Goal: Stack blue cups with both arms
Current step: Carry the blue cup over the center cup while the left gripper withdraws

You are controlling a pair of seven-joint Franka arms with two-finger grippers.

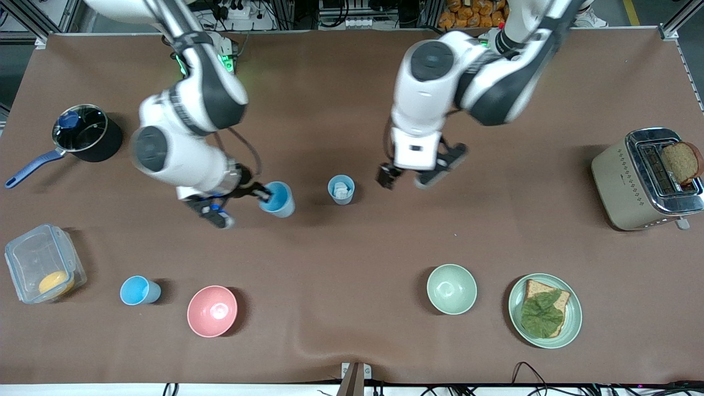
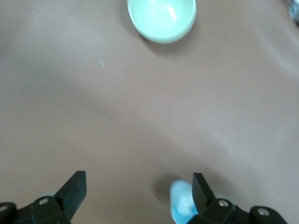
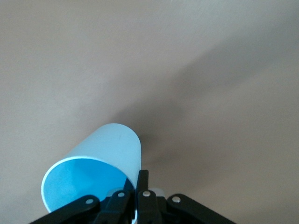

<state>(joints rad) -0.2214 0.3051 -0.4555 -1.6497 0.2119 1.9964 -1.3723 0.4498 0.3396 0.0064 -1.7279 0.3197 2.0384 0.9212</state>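
The bright cup [image 1: 278, 199], pinched at its rim by the right gripper [image 1: 263, 193], should be centred over the pale cup [image 1: 341, 190] mid-table before lowering. The left gripper [image 1: 421, 175] hangs spread beside the pale cup.

Black saucepan [image 1: 88, 133], lidded clear container [image 1: 44, 263], pink bowl [image 1: 212, 311], green bowl [image 1: 451, 289], sandwich plate [image 1: 544, 310], toaster [image 1: 646, 179]

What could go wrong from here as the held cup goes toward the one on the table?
1. The right gripper pinches the bright blue cup by its rim only, and the cup hangs tilted; it could slip or land askew on the pale blue cup.
2. That cup holds a white scrap, which may keep the cups from nesting fully.
3. The open left gripper hovers beside it, so the arms could crowd each other.
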